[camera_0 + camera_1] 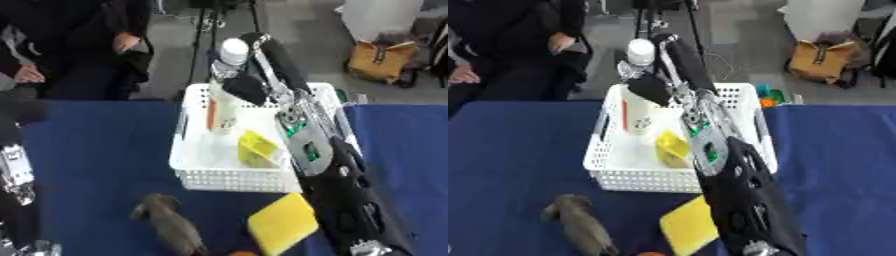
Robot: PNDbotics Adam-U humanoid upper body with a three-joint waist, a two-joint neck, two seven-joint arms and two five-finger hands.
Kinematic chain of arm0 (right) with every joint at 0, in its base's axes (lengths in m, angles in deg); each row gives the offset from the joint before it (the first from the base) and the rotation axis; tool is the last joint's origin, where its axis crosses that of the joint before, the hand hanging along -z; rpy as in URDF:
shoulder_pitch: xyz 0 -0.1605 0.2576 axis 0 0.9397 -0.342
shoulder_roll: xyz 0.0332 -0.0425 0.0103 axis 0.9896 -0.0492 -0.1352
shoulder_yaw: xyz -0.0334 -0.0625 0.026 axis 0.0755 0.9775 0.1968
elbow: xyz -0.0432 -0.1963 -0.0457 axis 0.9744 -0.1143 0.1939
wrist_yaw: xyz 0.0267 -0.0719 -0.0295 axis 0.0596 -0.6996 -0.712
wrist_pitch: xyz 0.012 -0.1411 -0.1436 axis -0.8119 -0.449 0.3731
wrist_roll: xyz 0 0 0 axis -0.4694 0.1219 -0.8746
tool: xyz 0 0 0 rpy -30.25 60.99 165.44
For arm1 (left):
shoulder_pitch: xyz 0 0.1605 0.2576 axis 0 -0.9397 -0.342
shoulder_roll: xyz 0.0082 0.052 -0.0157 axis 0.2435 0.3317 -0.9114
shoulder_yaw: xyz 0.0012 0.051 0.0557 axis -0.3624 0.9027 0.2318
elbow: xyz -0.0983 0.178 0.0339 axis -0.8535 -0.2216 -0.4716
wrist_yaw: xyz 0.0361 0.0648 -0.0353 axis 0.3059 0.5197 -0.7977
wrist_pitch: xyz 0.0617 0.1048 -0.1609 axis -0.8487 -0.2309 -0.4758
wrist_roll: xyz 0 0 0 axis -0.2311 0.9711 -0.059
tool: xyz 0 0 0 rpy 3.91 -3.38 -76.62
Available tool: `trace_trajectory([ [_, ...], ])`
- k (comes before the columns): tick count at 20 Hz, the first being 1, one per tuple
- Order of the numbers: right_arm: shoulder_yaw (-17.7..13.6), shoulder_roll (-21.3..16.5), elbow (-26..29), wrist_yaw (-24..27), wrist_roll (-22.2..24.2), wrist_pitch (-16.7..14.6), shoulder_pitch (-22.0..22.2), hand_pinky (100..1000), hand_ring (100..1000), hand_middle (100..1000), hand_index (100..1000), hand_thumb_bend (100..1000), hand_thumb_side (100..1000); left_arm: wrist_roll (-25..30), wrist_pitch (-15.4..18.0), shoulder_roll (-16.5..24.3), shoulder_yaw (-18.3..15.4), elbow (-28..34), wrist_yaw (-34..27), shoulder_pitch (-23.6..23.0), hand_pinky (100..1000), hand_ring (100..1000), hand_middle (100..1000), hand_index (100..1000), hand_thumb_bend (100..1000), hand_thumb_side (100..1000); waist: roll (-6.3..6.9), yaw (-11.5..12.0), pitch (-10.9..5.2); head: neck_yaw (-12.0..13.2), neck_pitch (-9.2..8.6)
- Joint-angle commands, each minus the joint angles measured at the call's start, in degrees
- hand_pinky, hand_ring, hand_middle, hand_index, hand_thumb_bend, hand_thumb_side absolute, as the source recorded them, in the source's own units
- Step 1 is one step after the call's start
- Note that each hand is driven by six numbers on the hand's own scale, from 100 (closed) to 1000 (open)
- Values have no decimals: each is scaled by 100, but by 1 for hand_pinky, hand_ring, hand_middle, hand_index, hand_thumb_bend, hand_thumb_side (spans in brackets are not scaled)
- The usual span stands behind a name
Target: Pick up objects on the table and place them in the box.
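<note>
While your right hand curls round a clear bottle with a white cap, that bottle stands upright over the far left part of the white basket, its lower end down among the basket's walls. You have a small yellow box already lying inside the basket, just beside your right forearm, which stretches from the lower right corner across the basket's right side. On the blue worktop in front of the basket lie a yellow sponge, touching the forearm's edge, and a grey soft toy to its left, with a small orange thing at the bottom edge between them. Your left hand shows only in part at the left edge of the left eye view, and you cannot tell how its fingers stand.
</note>
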Motion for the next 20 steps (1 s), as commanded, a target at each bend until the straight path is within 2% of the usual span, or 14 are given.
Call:
trace_trajectory([
  [1, -65, -142, -104, -249, 86, -251, -180, 883, 947, 664, 838, 544, 906, 14, 6, 54, 20, 81, 4, 64, 607, 623, 626, 710, 100, 808, 28, 18, -118, -84, -79],
  [4, -140, -224, -220, -377, 227, -372, -197, 887, 956, 706, 879, 541, 912, 14, 3, 55, 19, 81, 3, 61, 607, 623, 626, 710, 100, 808, 42, 12, -114, -136, -85],
  [11, -179, -306, -202, -458, 164, -276, -222, 891, 971, 768, 912, 553, 926, 15, -11, 58, 11, 81, 6, 51, 608, 623, 626, 710, 100, 806, 84, -53, -132, -142, -71],
  [18, -164, -407, -84, -305, 78, -144, -272, 889, 971, 767, 906, 541, 937, 43, -39, 60, 7, 81, 6, 26, 609, 624, 626, 710, 100, 803, 121, -125, -226, -108, -20],
  [20, -135, -462, 81, -161, 49, -151, -281, 885, 969, 759, 898, 527, 962, 40, -49, 66, -7, 81, 6, 8, 610, 624, 627, 711, 100, 801, 149, -163, -288, -69, 40],
])
